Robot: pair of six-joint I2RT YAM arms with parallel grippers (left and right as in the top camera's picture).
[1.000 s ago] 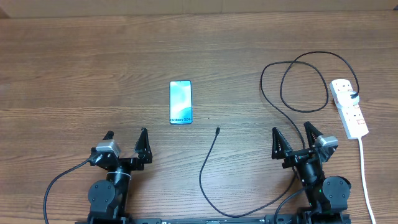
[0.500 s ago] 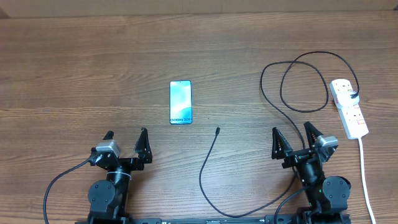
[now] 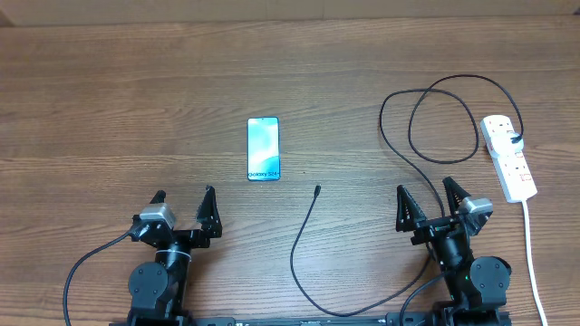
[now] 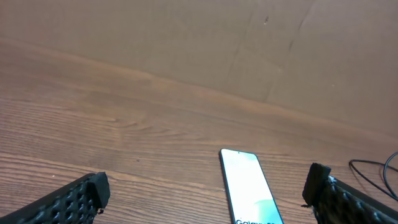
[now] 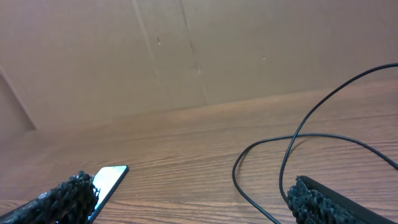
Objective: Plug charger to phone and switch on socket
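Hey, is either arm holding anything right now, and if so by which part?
Nothing is held. The left gripper and the right gripper both stand open and empty, and the charger lies loose between them.

Desk: mid-brown, fine wood-grain streaks running across it

Phone: black edges, light-blue screen fading paler at the centre, small dark "Galaxy S24" lettering at the near end

Charger: plain black cable, white plug at the socket end

Socket: white body with small red accents; white cord

Left gripper and right gripper: black jaws with a dimpled pattern, grey wrist blocks

Backdrop: plain tan
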